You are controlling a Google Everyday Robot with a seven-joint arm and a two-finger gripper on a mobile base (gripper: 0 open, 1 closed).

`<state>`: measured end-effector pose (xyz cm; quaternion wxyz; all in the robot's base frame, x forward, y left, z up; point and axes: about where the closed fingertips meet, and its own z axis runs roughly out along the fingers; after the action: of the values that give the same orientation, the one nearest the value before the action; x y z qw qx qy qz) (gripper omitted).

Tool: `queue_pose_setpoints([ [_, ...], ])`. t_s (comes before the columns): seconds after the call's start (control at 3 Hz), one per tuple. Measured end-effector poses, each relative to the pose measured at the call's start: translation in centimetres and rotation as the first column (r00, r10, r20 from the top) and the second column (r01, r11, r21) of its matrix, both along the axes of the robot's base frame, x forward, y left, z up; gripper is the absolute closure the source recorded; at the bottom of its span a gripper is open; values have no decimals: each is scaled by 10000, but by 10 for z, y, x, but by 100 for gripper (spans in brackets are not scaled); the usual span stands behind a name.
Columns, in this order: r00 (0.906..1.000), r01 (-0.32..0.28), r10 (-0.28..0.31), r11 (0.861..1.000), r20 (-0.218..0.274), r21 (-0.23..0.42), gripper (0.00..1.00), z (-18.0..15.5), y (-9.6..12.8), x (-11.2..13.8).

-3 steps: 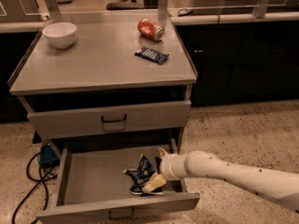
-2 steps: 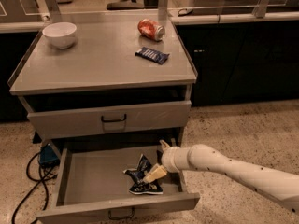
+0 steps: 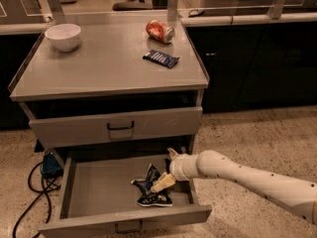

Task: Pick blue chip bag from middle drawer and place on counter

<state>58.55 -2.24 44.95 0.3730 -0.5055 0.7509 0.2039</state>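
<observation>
The blue chip bag (image 3: 150, 188) lies crumpled on the floor of the open middle drawer (image 3: 99, 192), right of centre near its front wall. My gripper (image 3: 168, 168) reaches into the drawer from the right on a white arm (image 3: 247, 177). It stands open: one pale finger (image 3: 163, 183) points down-left and touches the bag's upper right edge, and the other (image 3: 172, 153) points up near the drawer's back. The bag rests on the drawer floor. The counter (image 3: 109, 58) is the grey cabinet top above.
On the counter stand a white bowl (image 3: 63, 35) at the back left, a crushed red can (image 3: 159, 31) at the back right and a flat blue bar wrapper (image 3: 161, 58). The upper drawer (image 3: 116, 126) is shut. Black cables (image 3: 34, 192) and a blue object lie on the floor at the left.
My gripper has shifted slightly left and toward the drawer's back along the bag's right side. The bag has hardly moved.
</observation>
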Motion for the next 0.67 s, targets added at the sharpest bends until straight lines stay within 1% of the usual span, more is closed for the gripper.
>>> queue_pose_setpoints([
  [0.33, 9976, -109, 71, 9984, -688, -554, 0, -23, 4, 19],
  [0.67, 9929, 3, -103, 9964, -1182, -843, 0, -57, 16, 42],
])
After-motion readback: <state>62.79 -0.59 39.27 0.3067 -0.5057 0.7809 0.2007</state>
